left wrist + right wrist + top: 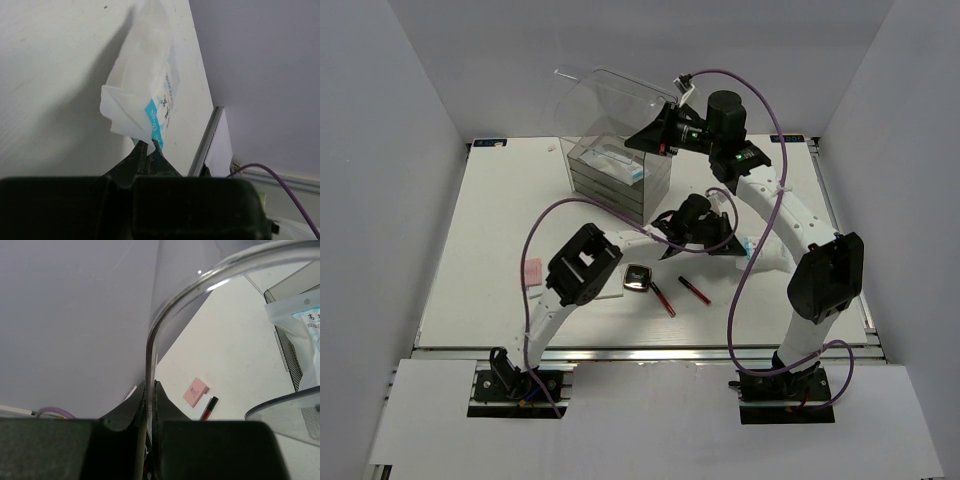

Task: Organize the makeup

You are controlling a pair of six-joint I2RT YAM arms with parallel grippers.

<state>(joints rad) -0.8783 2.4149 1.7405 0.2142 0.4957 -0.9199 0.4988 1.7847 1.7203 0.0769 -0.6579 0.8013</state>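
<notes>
Pinching the corner of a white blue-printed packet (145,95), L gripper (148,144) is fully closed, front-right of the clear drawer box (620,178); R gripper (150,387) is clamped on the box's raised clear lid (200,285), jaws nearly together; 2nd packet (300,330) lies in the box top; black compact (638,277), dark stick (663,298) and red stick (695,290) lie in front of the box; pink pad (531,270) front-left.
</notes>
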